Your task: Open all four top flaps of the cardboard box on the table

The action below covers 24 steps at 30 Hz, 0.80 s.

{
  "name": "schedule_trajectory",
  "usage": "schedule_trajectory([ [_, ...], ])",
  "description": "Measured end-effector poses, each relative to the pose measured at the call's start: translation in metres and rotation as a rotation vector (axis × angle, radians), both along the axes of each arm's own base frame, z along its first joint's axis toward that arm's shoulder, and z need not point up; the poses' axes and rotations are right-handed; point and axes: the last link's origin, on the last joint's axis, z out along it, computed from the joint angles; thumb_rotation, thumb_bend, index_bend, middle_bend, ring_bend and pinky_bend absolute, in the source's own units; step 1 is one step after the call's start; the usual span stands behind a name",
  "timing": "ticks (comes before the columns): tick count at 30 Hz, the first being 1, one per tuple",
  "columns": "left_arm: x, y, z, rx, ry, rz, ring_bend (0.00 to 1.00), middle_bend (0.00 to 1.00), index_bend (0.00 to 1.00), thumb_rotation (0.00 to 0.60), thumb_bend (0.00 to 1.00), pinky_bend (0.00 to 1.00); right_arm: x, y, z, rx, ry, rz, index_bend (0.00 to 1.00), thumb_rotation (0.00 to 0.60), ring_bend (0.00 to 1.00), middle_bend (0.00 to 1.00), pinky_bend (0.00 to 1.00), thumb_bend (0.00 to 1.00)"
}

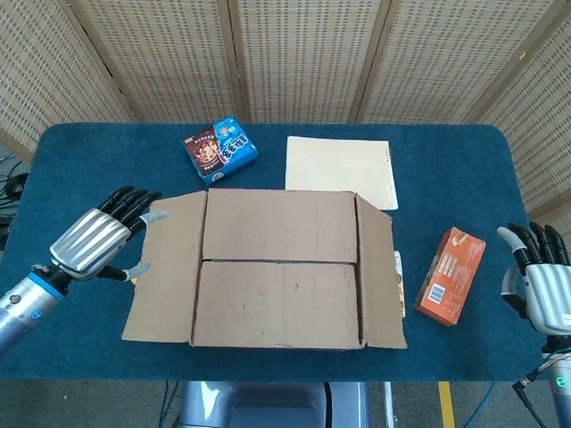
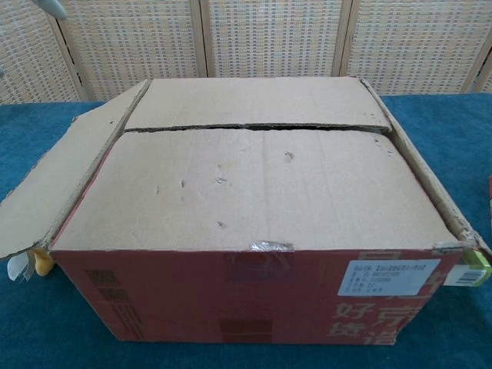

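While the left hand (image 1: 94, 241) moves with its fingers spread in the air above the left flap (image 1: 165, 267), the cardboard box (image 2: 261, 231) rests in the middle of the blue table (image 1: 446, 160). That hand holds nothing; it has let go of the flap, which hangs out and down. The right hand (image 1: 540, 281) waits well off to the side, fingers apart and empty. The right flap (image 1: 379, 276) is folded out too. The two big flaps (image 1: 278, 263) lie flat and shut, meeting in the middle. I think the side flaps are done, and next a hand must slip fingertips into that middle crack and lift. The front of the box has a white label (image 2: 388, 277) and pale Chinese letters, too small for me to read. A blue snack pack (image 1: 220, 149), a pale notebook (image 1: 339, 169) and an orange carton (image 1: 451, 276) lie nearby; I cannot read them.
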Motion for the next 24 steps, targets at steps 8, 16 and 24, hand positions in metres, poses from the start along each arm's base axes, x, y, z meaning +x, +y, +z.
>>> schedule_trajectory([
  [8,0.023,0.007,-0.035,0.02,-0.027,-0.002,0.0,0.0,0.08,0.422,0.29,0.0,-0.001,0.001,-0.002,0.009,0.0,0.002,0.14,0.6,0.0,0.14,0.0,0.82],
  [16,0.039,0.011,-0.064,0.011,-0.038,-0.004,0.0,0.0,0.07,0.421,0.28,0.0,-0.003,0.003,-0.006,0.022,-0.002,-0.002,0.14,0.6,0.0,0.14,0.0,0.82],
  [24,0.047,0.016,-0.091,-0.002,-0.032,0.018,0.0,0.0,0.05,0.423,0.27,0.0,-0.007,0.004,-0.006,0.021,-0.004,-0.01,0.14,0.6,0.0,0.14,0.0,0.82],
])
